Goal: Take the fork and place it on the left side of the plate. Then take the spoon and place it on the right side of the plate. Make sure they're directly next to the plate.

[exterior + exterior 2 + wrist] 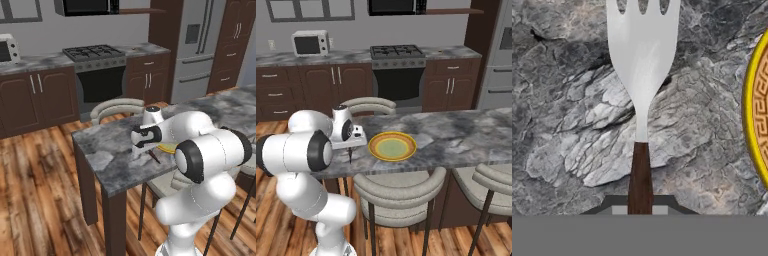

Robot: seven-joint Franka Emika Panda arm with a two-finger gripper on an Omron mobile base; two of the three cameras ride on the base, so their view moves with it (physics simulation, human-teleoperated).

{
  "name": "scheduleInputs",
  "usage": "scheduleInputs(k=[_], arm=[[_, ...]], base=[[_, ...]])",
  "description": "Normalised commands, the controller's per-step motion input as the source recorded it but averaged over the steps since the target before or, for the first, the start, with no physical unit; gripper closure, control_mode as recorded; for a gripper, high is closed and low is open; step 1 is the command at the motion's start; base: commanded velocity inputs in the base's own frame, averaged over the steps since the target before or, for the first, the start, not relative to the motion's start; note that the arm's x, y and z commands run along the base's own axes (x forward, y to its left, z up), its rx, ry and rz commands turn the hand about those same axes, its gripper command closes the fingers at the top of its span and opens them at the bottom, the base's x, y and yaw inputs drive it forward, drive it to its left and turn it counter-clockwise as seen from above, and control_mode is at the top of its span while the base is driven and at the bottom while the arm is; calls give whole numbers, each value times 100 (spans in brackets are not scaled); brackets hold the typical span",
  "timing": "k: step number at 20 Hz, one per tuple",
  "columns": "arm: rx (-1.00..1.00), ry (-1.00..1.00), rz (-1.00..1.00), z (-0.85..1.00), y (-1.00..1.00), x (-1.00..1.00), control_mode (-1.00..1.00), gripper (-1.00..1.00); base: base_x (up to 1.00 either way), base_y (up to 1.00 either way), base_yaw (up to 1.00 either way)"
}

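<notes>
My gripper is shut on the dark brown handle of the fork. Its silver tines point away from the hand, just above the grey marble counter. The plate shows its yellow rim at the right edge of the hand view. In the right base view the gripper holds the fork a short way left of the plate, apart from its rim. From the left base view the gripper hangs over the counter with the fork beside the plate, which the arm mostly hides. The spoon is out of view.
Padded stools stand along the counter's near edge, and another stool stands at its far side. The counter's left end drops off close to the gripper. A stove, microwave and cabinets line the back wall.
</notes>
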Motion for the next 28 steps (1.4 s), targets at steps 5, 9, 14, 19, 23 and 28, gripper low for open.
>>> scheduleInputs(k=[5, 9, 14, 19, 23, 28], arm=[[-2, 0, 0, -34, 0, 22, -100, 100], [0, 0, 0, -29, 0, 28, -100, 100], [0, 0, 0, -23, 0, 28, -100, 100], [0, 0, 0, -22, 0, 39, -100, 100], [0, 0, 0, -25, -1, 38, -100, 100], [0, 0, 0, -31, 0, 33, -100, 100]], base=[[0, 0, 0], [0, 0, 0], [0, 0, 0], [0, 0, 0], [0, 0, 0], [0, 0, 0]])
